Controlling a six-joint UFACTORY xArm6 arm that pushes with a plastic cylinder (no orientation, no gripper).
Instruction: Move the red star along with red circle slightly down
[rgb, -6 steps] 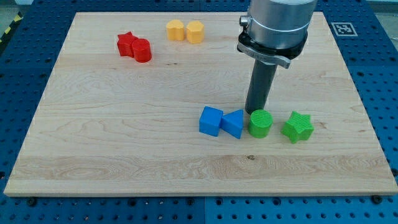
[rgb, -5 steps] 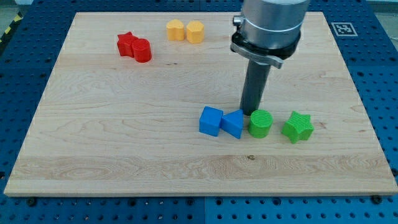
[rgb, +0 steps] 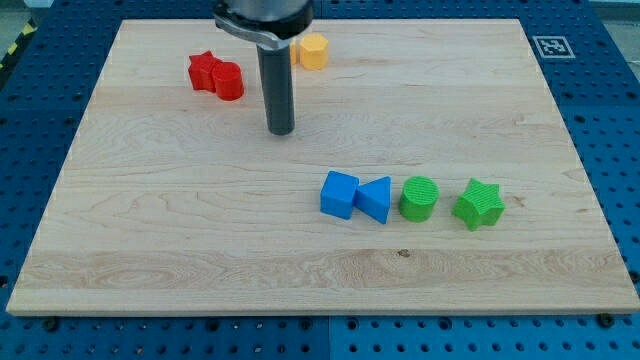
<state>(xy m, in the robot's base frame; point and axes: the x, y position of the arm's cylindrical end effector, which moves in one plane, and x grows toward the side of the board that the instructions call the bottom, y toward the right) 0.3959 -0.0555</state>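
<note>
While my tip (rgb: 281, 131) stood right of and below the touching red star (rgb: 204, 71) and red circle (rgb: 229, 82), no fingers existed; it was best brought above the pair, then pushed downward.

The dark rod's metal collar (rgb: 262, 17) is cut off by the view's top edge and hides one small yellow block almost completely; beside it, the other yellow plastic block (rgb: 315, 50) is perhaps hexagonal, its left side covered.
</note>
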